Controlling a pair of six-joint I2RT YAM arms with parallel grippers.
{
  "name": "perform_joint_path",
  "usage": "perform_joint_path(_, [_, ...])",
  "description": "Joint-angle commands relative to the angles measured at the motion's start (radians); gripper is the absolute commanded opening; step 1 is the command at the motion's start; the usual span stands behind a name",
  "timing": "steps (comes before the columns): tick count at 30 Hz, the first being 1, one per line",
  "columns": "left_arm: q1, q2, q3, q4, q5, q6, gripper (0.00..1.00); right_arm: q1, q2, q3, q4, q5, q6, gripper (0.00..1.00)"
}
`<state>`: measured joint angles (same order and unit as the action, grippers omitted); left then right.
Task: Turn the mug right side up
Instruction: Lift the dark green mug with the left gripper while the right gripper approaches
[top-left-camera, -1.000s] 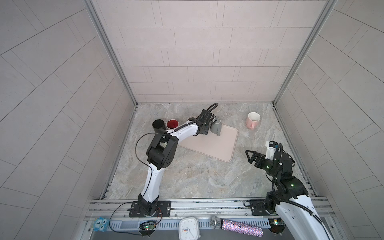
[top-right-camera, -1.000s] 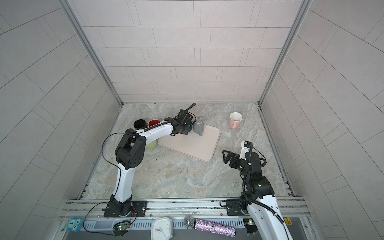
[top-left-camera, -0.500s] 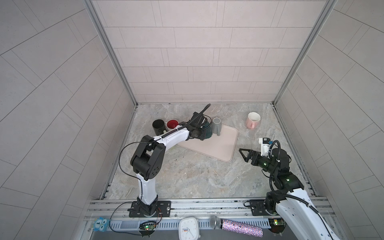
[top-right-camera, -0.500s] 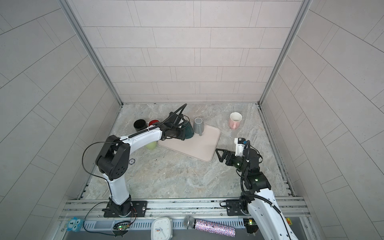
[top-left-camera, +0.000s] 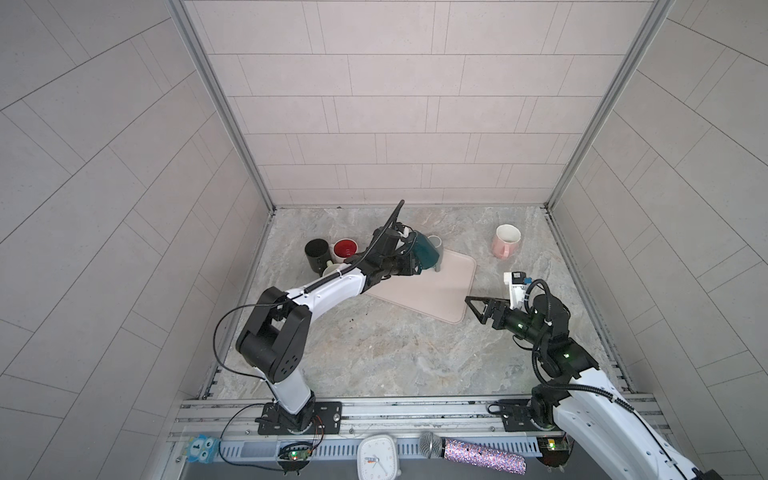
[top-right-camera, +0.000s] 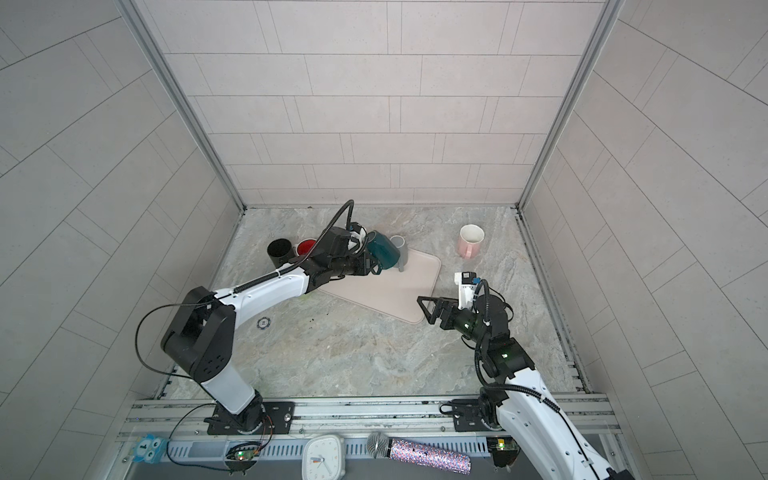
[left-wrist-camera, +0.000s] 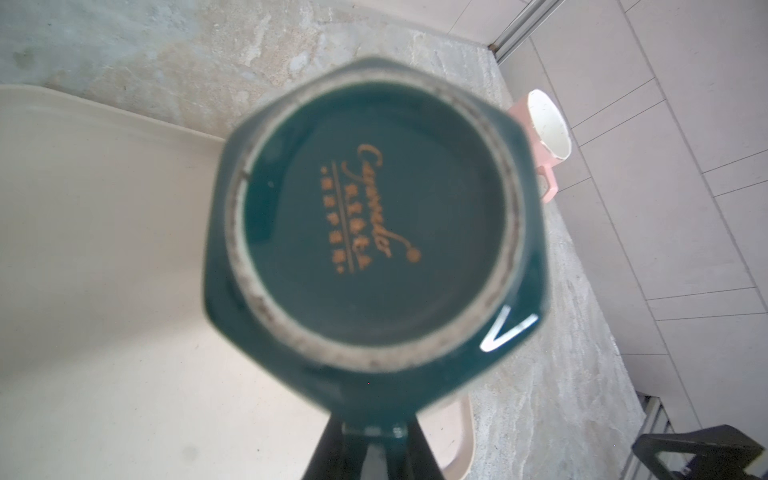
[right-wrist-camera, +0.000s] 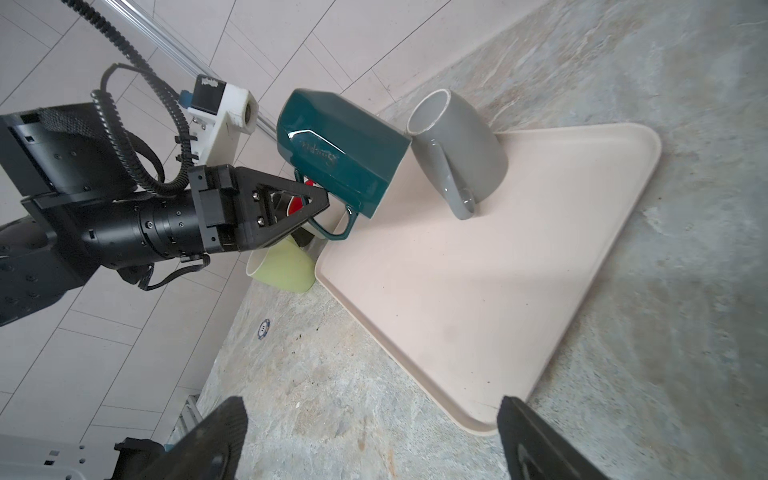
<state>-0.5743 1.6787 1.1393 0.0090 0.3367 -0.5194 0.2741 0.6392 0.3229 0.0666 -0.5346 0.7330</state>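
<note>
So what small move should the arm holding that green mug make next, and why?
Probably roll the wrist to bring the mouth upward. The left end effector grips the teal mug by its handle above the tray, tilted, mouth angled down toward it. The grey mug sits close by, so slowly.

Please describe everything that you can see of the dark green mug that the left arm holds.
The teal mug looks like glossy ceramic, with faceted sides and a six-sided base; the underside shows a pale foot ring and a gold printed mark. The left claw is shut on its handle. It hangs tilted, mouth down, base up, over the far corner of the pink tray, close beside the grey mug; whether they touch is unclear.
</note>
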Motion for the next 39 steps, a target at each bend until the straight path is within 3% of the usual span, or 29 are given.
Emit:
perform_joint_path(1, [0.001, -0.072, -0.022, 0.224, 0.061, -0.101, 0.00, 0.027, 0.042, -0.010, 0.129, 0.008, 0.028, 0.92])
perform_joint_path(4, [-0.007, -0.108, -0.042, 0.234, 0.057, -0.123, 0.00, 0.049, 0.104, 0.014, 0.168, 0.000, 0.019, 0.89])
perform_joint_path(10, [-0.029, -0.176, -0.082, 0.263, 0.074, -0.159, 0.00, 0.068, 0.212, -0.017, 0.466, -0.013, 0.142, 0.77])
perform_joint_path(18, [-0.043, -0.202, -0.128, 0.409, 0.150, -0.280, 0.00, 0.103, 0.317, 0.036, 0.601, -0.031, 0.204, 0.73])
perform_joint_path(39, [-0.113, -0.207, -0.162, 0.623, 0.247, -0.426, 0.00, 0.130, 0.416, 0.097, 0.740, -0.070, 0.279, 0.60])
